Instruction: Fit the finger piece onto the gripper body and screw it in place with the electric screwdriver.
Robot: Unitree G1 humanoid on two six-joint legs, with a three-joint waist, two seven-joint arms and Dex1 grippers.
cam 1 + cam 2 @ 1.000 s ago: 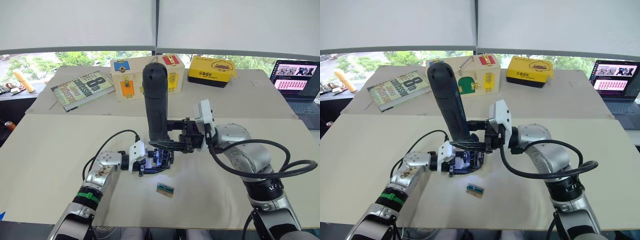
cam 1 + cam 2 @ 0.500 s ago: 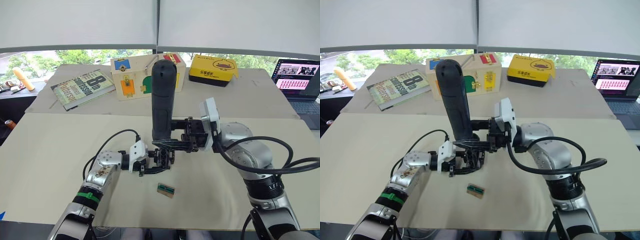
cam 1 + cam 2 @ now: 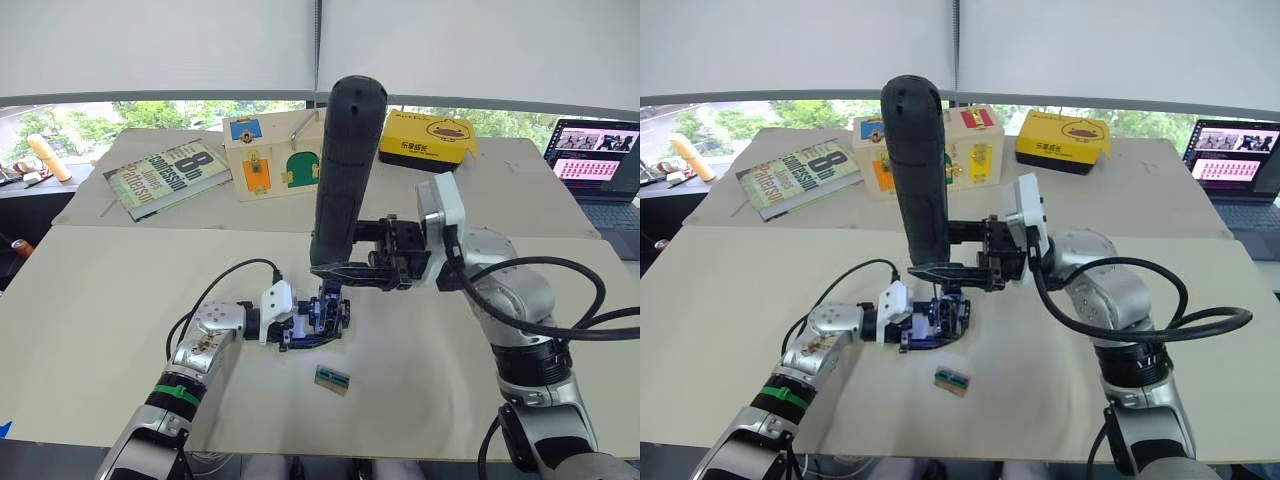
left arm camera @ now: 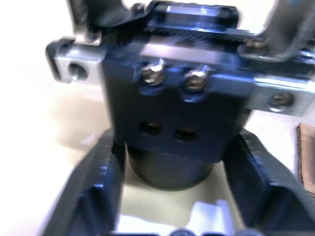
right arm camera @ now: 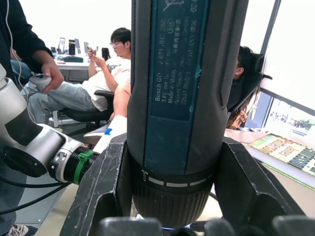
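My right gripper point(image 3: 338, 270) is shut on the electric screwdriver point(image 3: 345, 170), a thick dark handle standing nearly upright with its top leaning right. Its lower end points down at the gripper body point(image 3: 322, 316), a small black blocky assembly resting on the table. My left gripper point(image 3: 303, 326) is shut on that body from the left. In the left wrist view the body point(image 4: 172, 118) shows two screws above two empty holes, with my fingers point(image 4: 93, 187) on either side. I cannot tell the finger piece apart from the body.
A small green-and-tan rectangle point(image 3: 331, 379) lies just in front of the body. At the back stand a book point(image 3: 165, 177), a wooden latch box point(image 3: 268, 155), a yellow box point(image 3: 428, 137) and a laptop point(image 3: 598, 165). People sit in the room behind.
The right arm has shifted right and the screwdriver's top has swung up and to the right, from leaning left to leaning right. The left gripper and the body stayed put.
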